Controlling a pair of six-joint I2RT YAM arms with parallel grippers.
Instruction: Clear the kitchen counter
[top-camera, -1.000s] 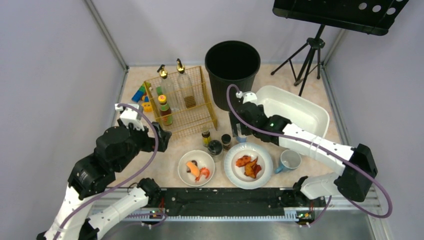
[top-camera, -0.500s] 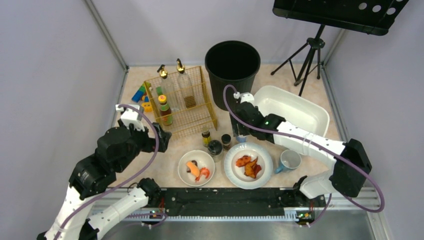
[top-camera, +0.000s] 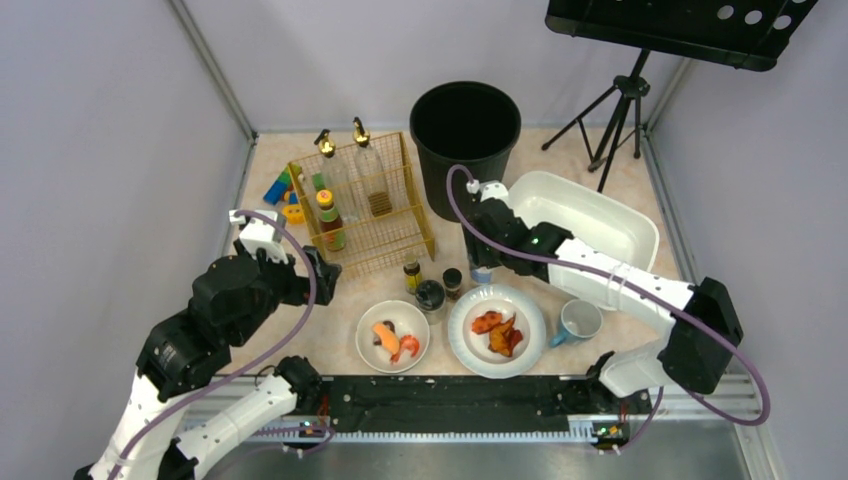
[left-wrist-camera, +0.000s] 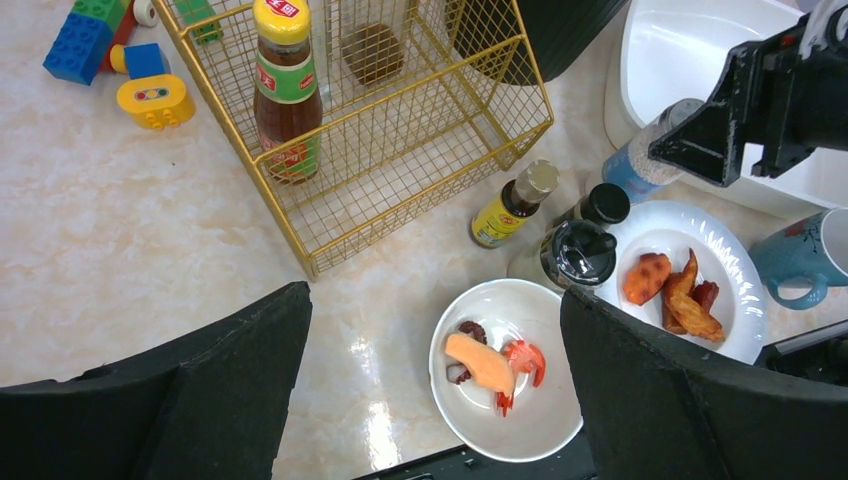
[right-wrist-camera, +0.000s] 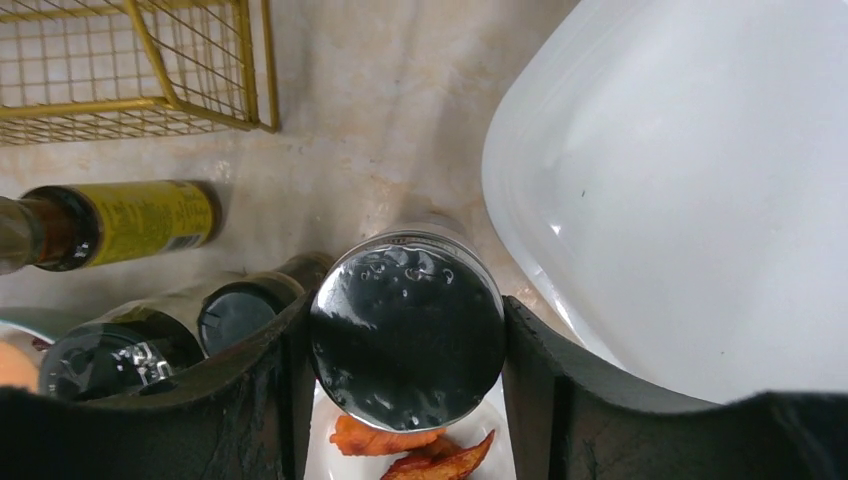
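Kitchen counter (left-wrist-camera: 120, 240) speckled marble | left claw (left-wrist-camera: 435, 297) wide | right claw (right-wrist-camera: 405, 335) gripping chrome-lidded shaker (left-wrist-camera: 640, 165)

The kitchen counter (left-wrist-camera: 130, 230) is beige-peach with a faint speckled marble pattern. The wire basket (left-wrist-camera: 400, 180) is golden yellow; the sauce bottle (left-wrist-camera: 285, 90) in it has a yellow cap, a red-and-green label and dark brown contents. The toy blocks (left-wrist-camera: 80, 45) are blue, green and yellow. The bin (top-camera: 466, 125) is black, and the tub (top-camera: 590, 215) white. The plate (left-wrist-camera: 680, 225) and bowl (left-wrist-camera: 540, 420) are white, with orange and red food. The cup (left-wrist-camera: 800, 260) is teal. The shaker (left-wrist-camera: 640, 165) has a blue label and a shiny dark lid.
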